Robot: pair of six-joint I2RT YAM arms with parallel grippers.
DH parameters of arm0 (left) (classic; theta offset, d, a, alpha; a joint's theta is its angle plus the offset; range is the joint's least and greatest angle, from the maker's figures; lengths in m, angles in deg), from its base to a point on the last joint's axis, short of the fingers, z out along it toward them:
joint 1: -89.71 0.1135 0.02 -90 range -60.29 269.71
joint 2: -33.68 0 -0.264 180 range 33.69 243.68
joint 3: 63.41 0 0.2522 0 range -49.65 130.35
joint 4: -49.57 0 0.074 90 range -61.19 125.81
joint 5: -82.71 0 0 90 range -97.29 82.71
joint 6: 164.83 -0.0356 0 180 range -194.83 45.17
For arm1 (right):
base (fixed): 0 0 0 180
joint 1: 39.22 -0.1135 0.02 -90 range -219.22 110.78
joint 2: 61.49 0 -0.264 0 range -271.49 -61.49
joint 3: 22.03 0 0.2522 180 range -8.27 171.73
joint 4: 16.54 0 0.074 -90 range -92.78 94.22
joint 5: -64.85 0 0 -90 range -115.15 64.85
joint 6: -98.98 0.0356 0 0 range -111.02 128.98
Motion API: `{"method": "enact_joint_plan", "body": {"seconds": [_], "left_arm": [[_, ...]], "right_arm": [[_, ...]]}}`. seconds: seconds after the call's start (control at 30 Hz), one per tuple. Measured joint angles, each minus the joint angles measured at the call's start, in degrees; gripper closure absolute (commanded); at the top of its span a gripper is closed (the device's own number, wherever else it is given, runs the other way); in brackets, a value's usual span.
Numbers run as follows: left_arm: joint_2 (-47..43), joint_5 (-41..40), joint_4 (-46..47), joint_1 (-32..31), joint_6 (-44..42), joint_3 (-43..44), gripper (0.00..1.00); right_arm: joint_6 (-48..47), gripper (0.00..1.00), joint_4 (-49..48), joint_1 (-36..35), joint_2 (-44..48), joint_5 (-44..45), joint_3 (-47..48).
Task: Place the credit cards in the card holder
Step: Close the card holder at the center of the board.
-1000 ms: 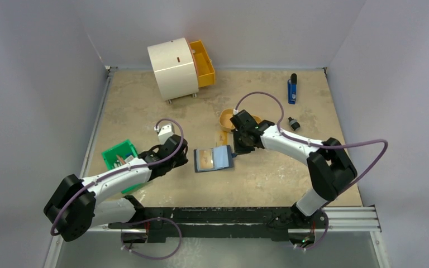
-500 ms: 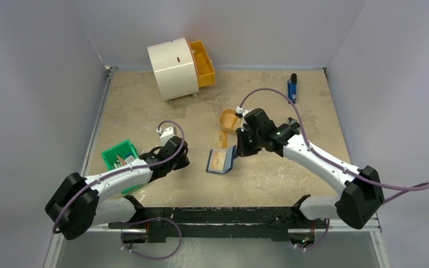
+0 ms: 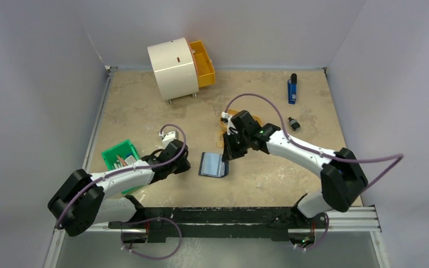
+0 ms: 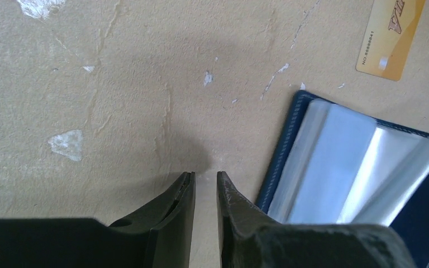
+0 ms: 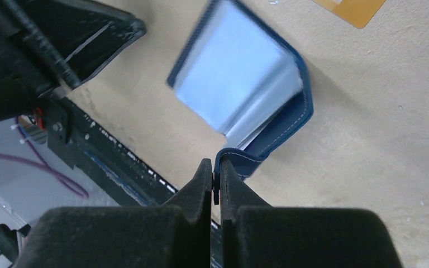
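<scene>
The dark blue card holder (image 3: 212,164) lies on the table between the arms, with its pale clear pockets (image 4: 357,167) showing. My right gripper (image 5: 214,170) is shut on the holder's snap tab (image 5: 236,158) and holds that flap raised over the pockets (image 5: 240,84). It stands at the holder's right edge in the top view (image 3: 227,156). My left gripper (image 4: 205,181) is low over bare table just left of the holder, its jaws a narrow gap apart and empty. One yellow-orange credit card (image 4: 390,36) lies flat beyond the holder, also in the right wrist view (image 5: 351,8).
A green box (image 3: 118,156) sits beside the left arm. A cream round cabinet (image 3: 173,68) with an orange drawer stands at the back. An orange oval tray (image 3: 226,117) is partly hidden behind the right wrist. A blue tool (image 3: 292,89) and a small black part (image 3: 294,124) lie at the right.
My right gripper swung left with the holder's flap, folding it over; the card seen inside the open holder is now covered. The left gripper's jaws narrowed slightly.
</scene>
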State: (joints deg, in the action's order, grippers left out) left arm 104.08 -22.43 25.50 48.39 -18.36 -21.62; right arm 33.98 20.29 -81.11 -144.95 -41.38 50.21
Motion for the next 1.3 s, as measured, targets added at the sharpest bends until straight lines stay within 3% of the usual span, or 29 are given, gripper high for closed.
{"method": "enact_joint_plan", "body": {"seconds": [0.27, 0.53, 0.9, 1.3], "left_arm": [[0.11, 0.17, 0.76, 0.02, -0.04, -0.72, 0.83], [1.36, 0.39, 4.72, 0.04, 0.11, -1.77, 0.87], [3.04, 3.17, 9.68, 0.04, 1.51, -2.45, 0.89], [1.55, 2.71, 6.67, 0.02, 1.51, -2.45, 0.9]], "right_arm": [[4.04, 1.0, -4.66, -0.28, -9.64, 0.24, 1.36], [7.21, 1.0, -9.18, -0.59, -12.33, -0.39, 4.68], [9.42, 1.0, -19.34, -2.05, -11.72, -8.48, 3.87], [13.44, 1.0, -28.04, -2.38, -20.85, -13.86, 3.8]]}}
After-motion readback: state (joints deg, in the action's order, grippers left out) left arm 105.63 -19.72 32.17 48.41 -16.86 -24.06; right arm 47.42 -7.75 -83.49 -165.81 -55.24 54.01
